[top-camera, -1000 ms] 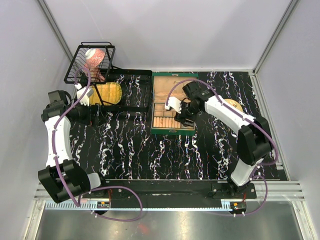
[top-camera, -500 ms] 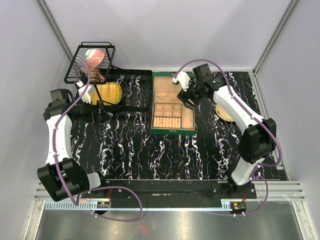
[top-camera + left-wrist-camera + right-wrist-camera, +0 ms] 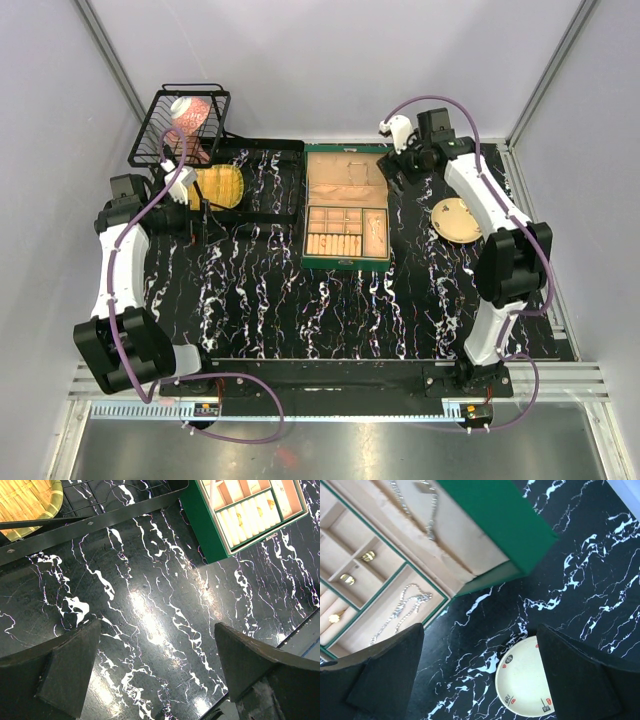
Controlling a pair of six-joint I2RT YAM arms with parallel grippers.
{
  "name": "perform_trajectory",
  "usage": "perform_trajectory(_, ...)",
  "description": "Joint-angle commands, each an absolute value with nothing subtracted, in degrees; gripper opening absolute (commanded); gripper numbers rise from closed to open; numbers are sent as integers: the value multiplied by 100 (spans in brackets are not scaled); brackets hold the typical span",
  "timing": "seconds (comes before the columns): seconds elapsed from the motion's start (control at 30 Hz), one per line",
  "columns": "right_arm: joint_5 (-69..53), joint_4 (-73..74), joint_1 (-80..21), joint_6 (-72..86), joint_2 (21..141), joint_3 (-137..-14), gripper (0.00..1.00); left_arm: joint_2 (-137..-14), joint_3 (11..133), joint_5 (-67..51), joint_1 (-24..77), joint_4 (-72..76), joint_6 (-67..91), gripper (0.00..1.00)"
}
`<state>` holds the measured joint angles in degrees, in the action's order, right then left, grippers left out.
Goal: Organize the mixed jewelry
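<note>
1. Mixed jewelry (image 3: 347,579) – location. Every piece I can make out lies inside the green box (image 3: 200,527): a silver chain (image 3: 400,610) in the large compartment, small gold rings (image 3: 368,556) in the small cells, and a second chain (image 3: 427,510) against the lining of the raised lid (image 3: 490,515). The round plate (image 3: 527,685) beside the box shows no pieces that I can distinguish.
2. Gripper state. My right gripper (image 3: 480,635) is spread with nothing between its fingers, hanging over the table (image 3: 150,605) between the box corner and the plate. My left gripper (image 3: 157,630) is likewise spread and empty, well apart from the box.
3. Hazard, chains. Closing on one strand could drag the rest over a divider and tangle it.
4. Hazard, rings. My fingers are wide against those cells – contact with a divider could flick a ring out.
5. Hazard, lid. My right arm is near the lid, so a careless swing toward the compartments could knock it or shove the box.
6. Hazard, dropped piece. Thin metal would be hard to find on the white-veined black surface.
</note>
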<state>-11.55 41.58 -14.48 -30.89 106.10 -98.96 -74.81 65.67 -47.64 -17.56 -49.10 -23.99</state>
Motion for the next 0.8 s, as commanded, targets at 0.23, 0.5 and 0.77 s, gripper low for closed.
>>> perform_trajectory(0.23,-3047,3727,-1063,-3102,11188,-10582,99,-7392,6715,-4755,-1740,-4746,-2531,99)
perform_trajectory(0.5,-3735,3375,-1063,-3067,11399,-10591,100,-7190,6574,-4509,-1740,-4816,-2698,99)
perform_trajectory(0.77,-4350,3235,-1063,-2988,11127,-10283,100,-7031,6504,-4447,-1740,-4834,-2751,99)
